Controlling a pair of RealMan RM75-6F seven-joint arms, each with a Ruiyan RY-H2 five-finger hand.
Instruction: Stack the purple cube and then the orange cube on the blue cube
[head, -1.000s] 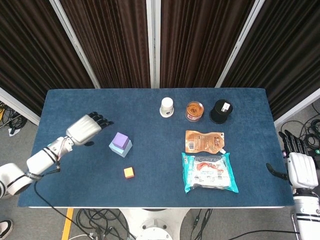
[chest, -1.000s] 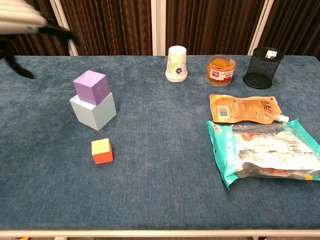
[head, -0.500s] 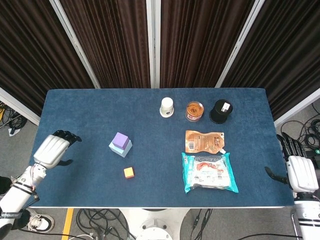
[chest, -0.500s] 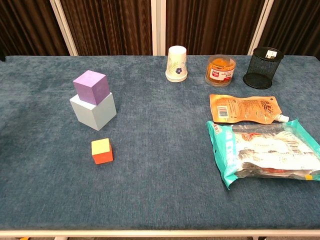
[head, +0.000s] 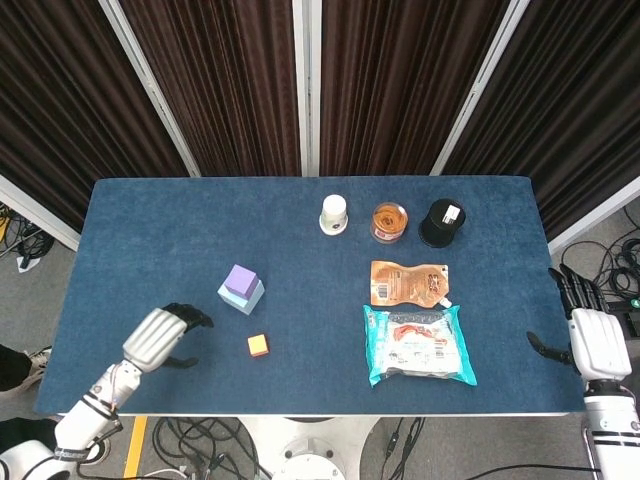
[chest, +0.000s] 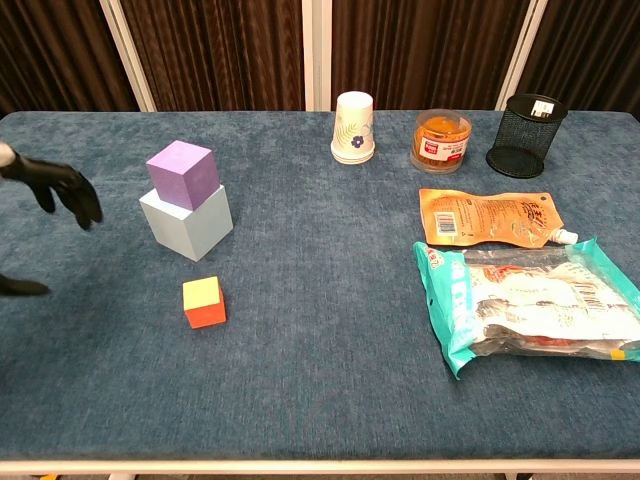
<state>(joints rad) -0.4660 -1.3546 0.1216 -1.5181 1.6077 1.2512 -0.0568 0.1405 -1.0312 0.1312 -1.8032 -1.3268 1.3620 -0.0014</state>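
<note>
The purple cube (head: 240, 279) (chest: 182, 174) sits on top of the pale blue cube (head: 243, 297) (chest: 188, 223) left of the table's middle. The small orange cube (head: 259, 345) (chest: 204, 302) lies on the cloth just in front of that stack. My left hand (head: 160, 337) (chest: 50, 190) hovers open over the front left of the table, left of the orange cube, holding nothing. My right hand (head: 591, 340) stands open off the table's right edge, empty.
A white paper cup (head: 334, 213), an orange-lidded jar (head: 390, 221) and a black mesh pen holder (head: 442, 222) line the back. An orange pouch (head: 408, 283) and a teal snack bag (head: 418, 343) lie on the right. The blue table (head: 150, 230) ends close to my left hand.
My left hand pulled back from beside the stack to the table's left edge, then came forward and right toward the orange cube. The cubes have not moved.
</note>
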